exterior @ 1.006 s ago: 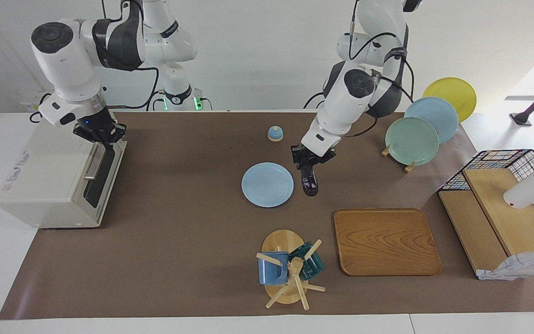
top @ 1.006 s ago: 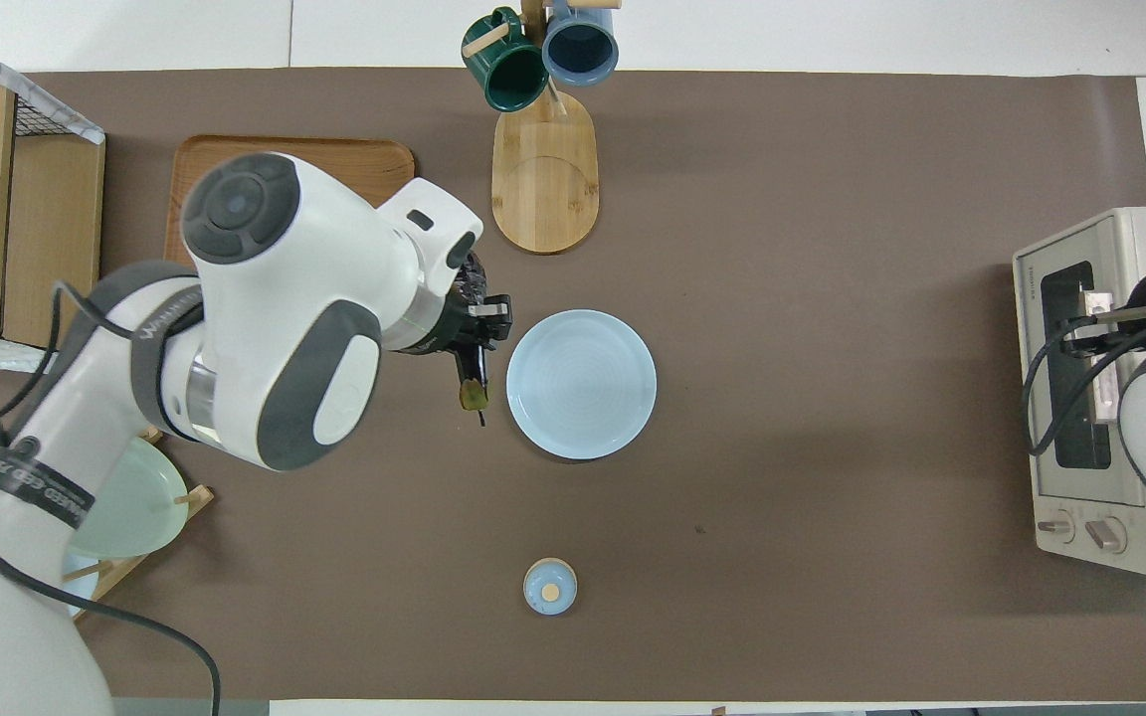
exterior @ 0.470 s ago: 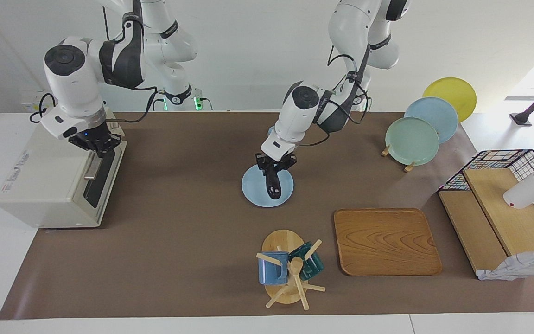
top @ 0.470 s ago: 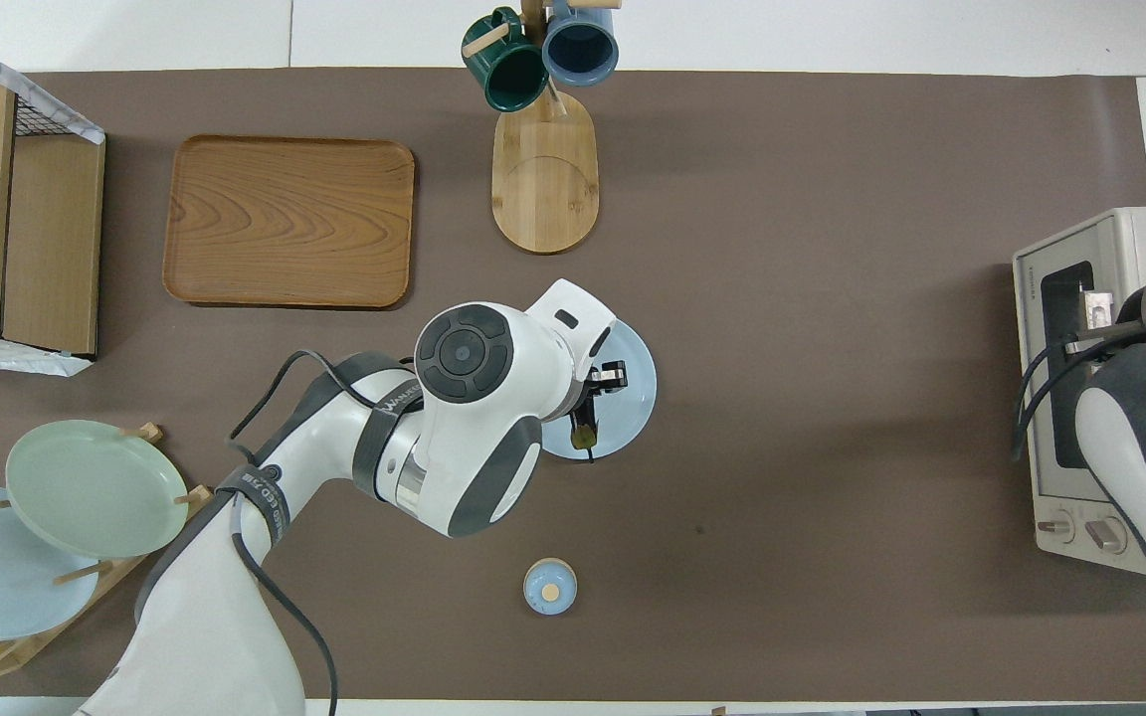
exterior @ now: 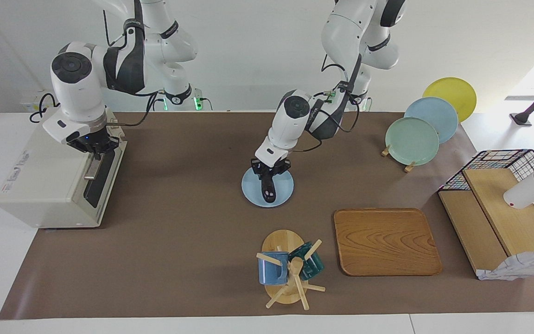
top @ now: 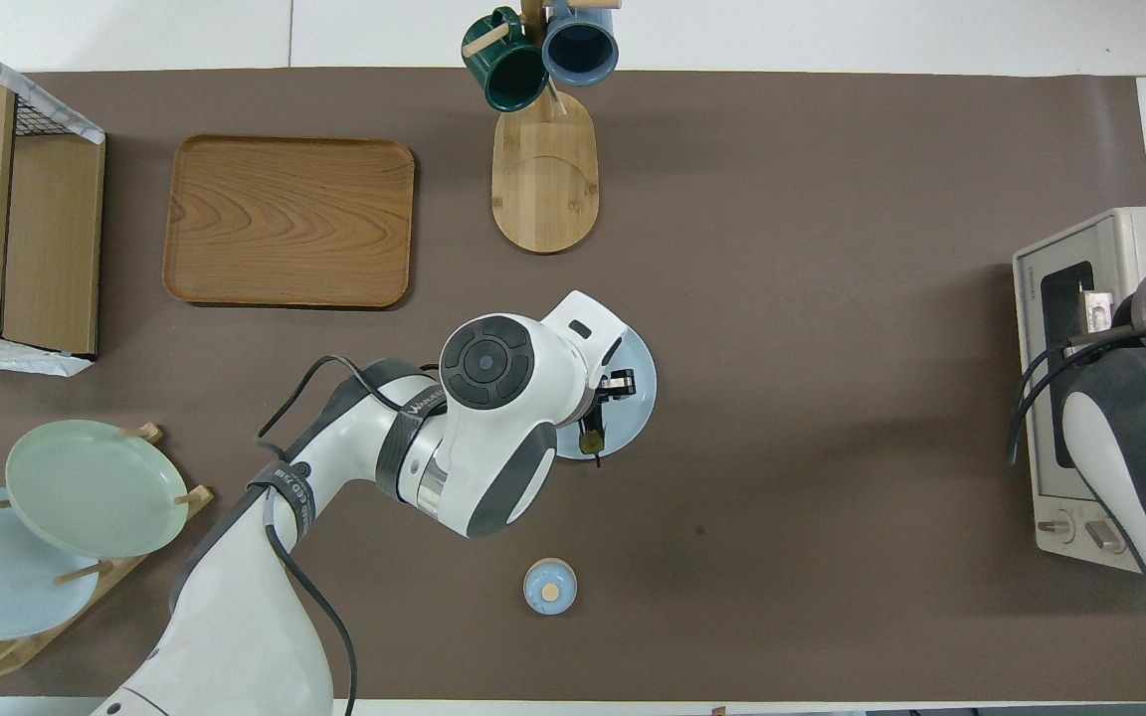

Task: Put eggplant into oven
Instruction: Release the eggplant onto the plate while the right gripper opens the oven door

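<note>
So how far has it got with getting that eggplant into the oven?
Partway. The eggplant is already picked up: the left hand is shut on it over the blue plate. The right hand is shut at the oven door's handle; the door looks closed. Left: opening it, carrying the eggplant over and inside.

The oven point(exterior: 54, 176) is standing at the right arm's end of the table point(exterior: 179, 241), with the right gripper point(exterior: 94, 149) sitting at its door handle point(exterior: 92, 166). The plate point(exterior: 282, 191) is lying near the middle of the table, and the left gripper point(exterior: 269, 172) is hanging over it with the eggplant point(exterior: 268, 191). The mug stand point(exterior: 285, 273) and the tray point(exterior: 385, 241) are lying farther from the robots, the plate rack point(exterior: 415, 134) is standing toward the left arm's end, and the bell point(top: 549, 587) is sitting nearer to the robots than the plate.
</note>
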`<state>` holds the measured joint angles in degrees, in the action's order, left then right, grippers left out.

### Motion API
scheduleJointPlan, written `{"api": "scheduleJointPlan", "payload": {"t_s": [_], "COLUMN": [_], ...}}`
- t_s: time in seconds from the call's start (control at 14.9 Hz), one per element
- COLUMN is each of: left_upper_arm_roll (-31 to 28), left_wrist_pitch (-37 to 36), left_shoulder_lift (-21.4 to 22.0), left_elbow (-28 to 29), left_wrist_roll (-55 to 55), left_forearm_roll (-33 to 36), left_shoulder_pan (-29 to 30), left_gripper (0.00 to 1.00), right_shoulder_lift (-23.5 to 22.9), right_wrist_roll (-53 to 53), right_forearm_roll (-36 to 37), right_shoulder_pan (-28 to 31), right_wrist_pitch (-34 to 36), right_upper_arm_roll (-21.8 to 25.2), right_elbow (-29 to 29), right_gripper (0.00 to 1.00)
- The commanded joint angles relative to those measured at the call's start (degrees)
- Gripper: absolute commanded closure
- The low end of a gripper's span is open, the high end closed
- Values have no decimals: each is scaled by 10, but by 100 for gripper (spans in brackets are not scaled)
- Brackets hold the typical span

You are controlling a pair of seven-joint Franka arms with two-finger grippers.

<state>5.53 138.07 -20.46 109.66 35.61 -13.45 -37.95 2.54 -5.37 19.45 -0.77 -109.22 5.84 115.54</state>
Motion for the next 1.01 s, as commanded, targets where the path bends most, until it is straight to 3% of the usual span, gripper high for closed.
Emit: {"api": "scheduleJointPlan", "payload": {"t_s": [0.0,0.07,0.13,0.2,0.54,0.74,0.94], "left_upper_arm_roll": [-11,-11,-11,-11,-20,-20,-21], "left_wrist_pitch": [20,20,19,14,-51,-171,-282], "left_shoulder_lift": [10,10,10,10,53,92,95], "left_elbow": [23,23,23,22,8,-39,-113], "left_wrist_roll": [-3,-4,-4,-4,-28,-85,-147], "left_forearm_roll": [-9,-8,-7,-5,-4,-4,31], "left_shoulder_pan": [-12,-12,-12,-12,20,101,179], "left_gripper": [100,89,41,0,0,0,0], "right_shoulder_lift": [3,2,1,-3,-4,-4,-4], "right_wrist_roll": [-27,-29,-27,-24,-13,-4,0], "right_forearm_roll": [11,11,11,11,2,1,-21], "right_shoulder_pan": [14,14,13,11,9,0,-13], "right_wrist_pitch": [-19,-19,-20,-25,-69,-89,-102], "right_upper_arm_roll": [-3,-3,-4,-4,-4,-5,-5], "right_elbow": [20,21,22,23,53,64,68], "right_gripper": [100,100,100,100,100,100,100]}}
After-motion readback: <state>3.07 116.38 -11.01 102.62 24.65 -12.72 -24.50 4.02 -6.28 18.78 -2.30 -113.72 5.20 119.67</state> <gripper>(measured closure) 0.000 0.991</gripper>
